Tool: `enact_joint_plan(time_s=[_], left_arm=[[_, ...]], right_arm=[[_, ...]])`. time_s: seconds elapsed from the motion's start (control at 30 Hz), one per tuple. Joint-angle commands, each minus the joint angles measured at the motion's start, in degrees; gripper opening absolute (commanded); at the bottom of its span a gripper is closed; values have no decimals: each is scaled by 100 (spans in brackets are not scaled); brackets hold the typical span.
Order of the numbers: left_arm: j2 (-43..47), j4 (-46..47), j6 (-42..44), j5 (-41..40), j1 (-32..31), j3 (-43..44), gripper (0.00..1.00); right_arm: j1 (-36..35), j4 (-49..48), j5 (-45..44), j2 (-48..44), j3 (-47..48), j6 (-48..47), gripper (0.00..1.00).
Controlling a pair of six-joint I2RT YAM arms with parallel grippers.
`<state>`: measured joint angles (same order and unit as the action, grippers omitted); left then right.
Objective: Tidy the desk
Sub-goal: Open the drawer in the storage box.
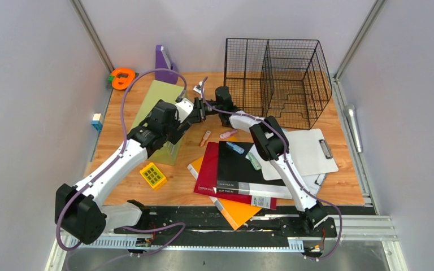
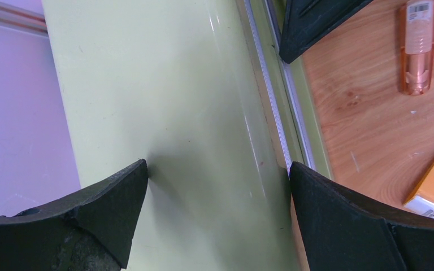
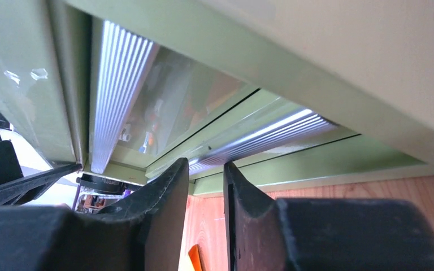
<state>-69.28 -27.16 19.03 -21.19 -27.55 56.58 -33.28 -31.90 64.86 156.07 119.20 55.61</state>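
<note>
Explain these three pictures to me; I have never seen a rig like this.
Two robot arms are bolted at the near edge of a wooden desk. The wide picture looks down from above; the other two come from a camera on each wrist. On the desk lie a wire basket, a clipboard, a stack of files, some highlighters and a light green drawer cabinet. The left gripper stands open over that cabinet. The right gripper has its fingers nearly together at the cabinet's edge; they are not pinching it.

The worktop (image 1: 344, 189), a large light-brown wood-grain rectangle, lies flat between grey walls, its middle strewn with clutter.
</note>
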Motion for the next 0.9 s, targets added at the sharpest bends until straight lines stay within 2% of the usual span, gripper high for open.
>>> enact_joint_plan(time_s=[0.0, 0.07, 0.13, 0.33, 0.6, 0.73, 0.87], left_arm=[[-101, -573, 0, -268, 93, -302, 100], [-52, -557, 0, -298, 92, -351, 100], [-9, -551, -10, -286, 92, -371, 100], [43, -643, -34, -228, 92, -323, 100], [136, -817, -111, -5, 92, -249, 100], [142, -817, -133, 54, 92, -280, 100], [147, -808, -166, 74, 92, -296, 100]], right_arm=[[-115, -336, 83, 406, 95, 372, 31], [-133, -187, -15, 407, 34, 396, 41], [-159, 87, -99, 394, 27, 278, 46], [-301, 1281, -399, 275, 161, -489, 48], [-428, 1423, -561, 215, 122, -603, 52], [-476, 1136, -491, 252, 110, -447, 51], [-495, 875, -437, 320, 126, -262, 36]])
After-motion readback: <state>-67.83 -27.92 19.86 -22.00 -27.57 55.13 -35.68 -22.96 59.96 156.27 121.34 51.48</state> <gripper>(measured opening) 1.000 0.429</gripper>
